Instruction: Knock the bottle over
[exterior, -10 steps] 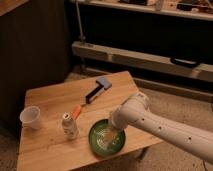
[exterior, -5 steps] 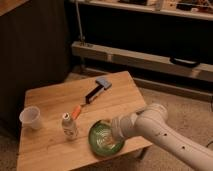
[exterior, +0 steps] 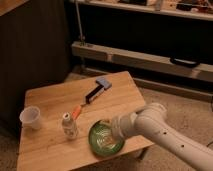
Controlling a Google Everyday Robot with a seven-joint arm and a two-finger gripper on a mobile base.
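Observation:
The bottle [exterior: 69, 126] is small and whitish with a round white cap. It stands upright on the wooden table [exterior: 50, 152], left of centre. My gripper [exterior: 108, 132] is at the end of the white arm that reaches in from the lower right. It hangs over the green bowl [exterior: 102, 142], a short way to the right of the bottle and apart from it. A translucent white cup [exterior: 31, 118] stands to the left of the bottle. An orange marker [exterior: 76, 112] lies just behind the bottle.
A black-handled tool with a grey head [exterior: 98, 90] lies at the back of the table. A dark cabinet wall stands behind on the left, and metal shelf rails [exterior: 150, 60] run behind on the right. The table's front edge is near the bowl.
My arm's elbow has swung out to the right and lower. The gripper end stays over the green bowl. The bottle still stands upright.

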